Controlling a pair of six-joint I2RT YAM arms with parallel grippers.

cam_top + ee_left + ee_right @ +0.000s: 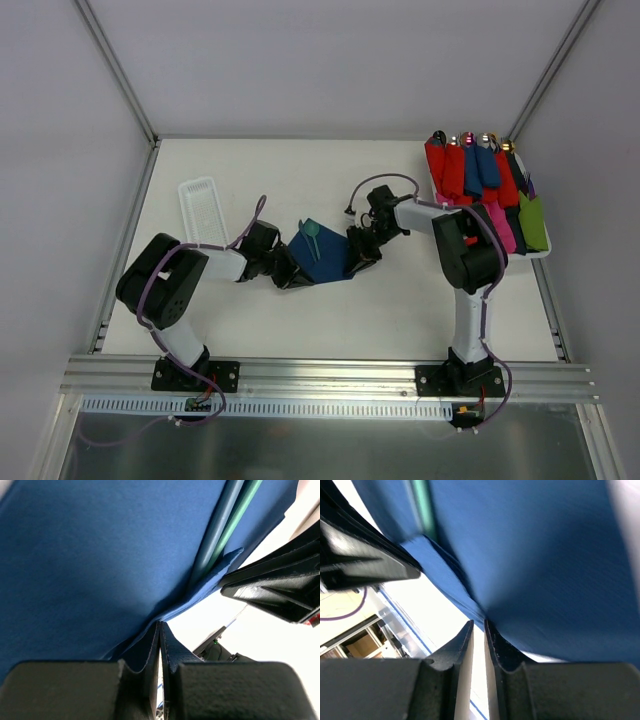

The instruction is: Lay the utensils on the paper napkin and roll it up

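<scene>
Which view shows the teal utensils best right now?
Top external: the utensils lie on the paper napkin, spoon end showing. Left wrist shows only slim handles; right wrist only a blurred teal strip.

both arms reach inward to table centre, elbows bent, wrists low and facing each other. left gripper (291, 272) jaws pressed fully together, pinching the dark navy-blue paper napkin (322, 257) edge. right gripper (358, 256) jaws nearly closed, a thin gap visible, at the other end of the same edge.

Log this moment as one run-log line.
stage: rolling | left gripper: shut on paper napkin edge | right gripper: nearly shut at other end of same edge | utensils: on napkin, teal end showing
</scene>
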